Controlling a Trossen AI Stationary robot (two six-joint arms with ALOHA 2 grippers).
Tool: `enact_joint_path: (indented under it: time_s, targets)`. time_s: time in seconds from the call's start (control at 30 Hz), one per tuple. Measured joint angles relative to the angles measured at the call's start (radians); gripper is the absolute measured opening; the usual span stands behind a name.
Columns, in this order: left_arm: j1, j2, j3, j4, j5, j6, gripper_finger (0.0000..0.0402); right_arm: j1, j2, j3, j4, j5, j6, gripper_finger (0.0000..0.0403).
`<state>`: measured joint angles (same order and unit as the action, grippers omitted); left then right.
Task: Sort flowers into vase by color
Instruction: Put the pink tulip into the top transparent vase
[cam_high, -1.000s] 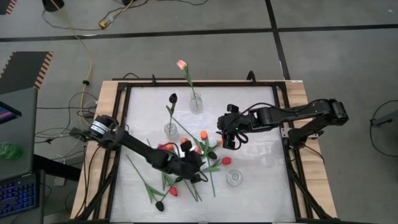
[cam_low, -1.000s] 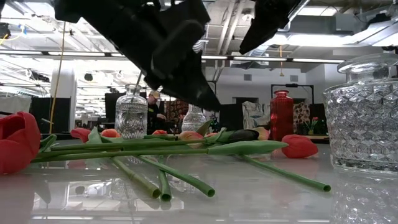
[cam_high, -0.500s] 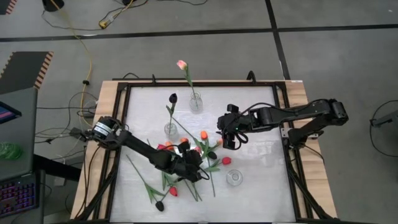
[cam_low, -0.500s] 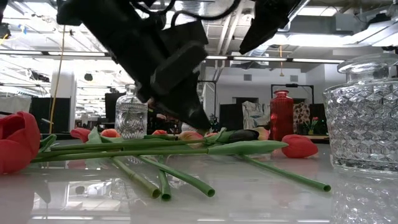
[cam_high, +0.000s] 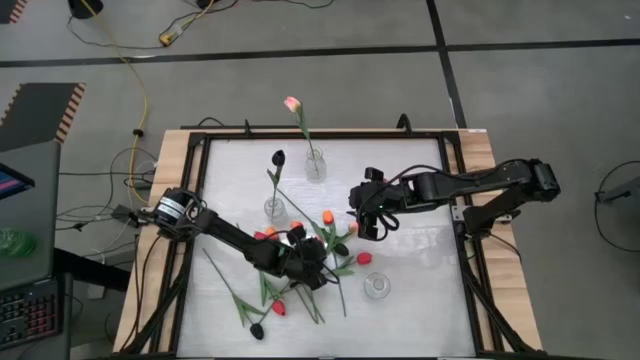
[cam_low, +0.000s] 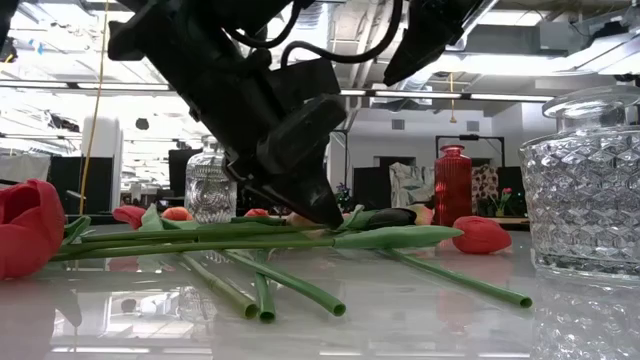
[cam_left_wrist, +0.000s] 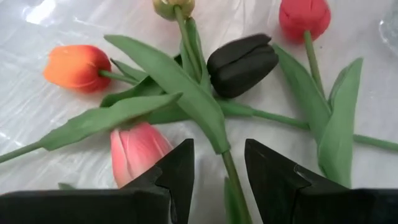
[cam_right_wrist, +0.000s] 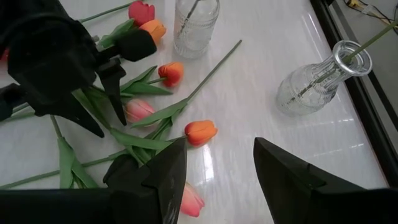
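While the right hand (cam_high: 372, 226) waits spread above the white bench (cam_high: 420, 290), the left hand (cam_left_wrist: 221, 171) hangs spread astride one thin green stem (cam_left_wrist: 233, 180) among the loose artificial tulips (cam_high: 300, 262), apparently positioned for pinching it.

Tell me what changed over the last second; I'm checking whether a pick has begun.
The left gripper has come lower into the flower pile, its open fingers now straddling a green stem by the black tulip. Nothing is gripped yet. The right gripper stayed hovering, open; the flowers and vases have not moved.
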<state>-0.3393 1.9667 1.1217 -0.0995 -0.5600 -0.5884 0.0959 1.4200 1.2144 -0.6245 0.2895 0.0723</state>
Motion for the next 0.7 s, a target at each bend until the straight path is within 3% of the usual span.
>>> enact_joint_path:
  time_s: [0.53,0.7]
  targets:
    - [0.049,0.000,0.000,-0.005,0.104,-0.048,0.0130,0.000,0.000,0.000,0.003,0.000,0.000,0.0212]
    - [0.059,0.000,0.000,-0.010,0.126,-0.057,0.0105,0.000,0.000,0.000,0.004,0.000,0.000,0.0212]
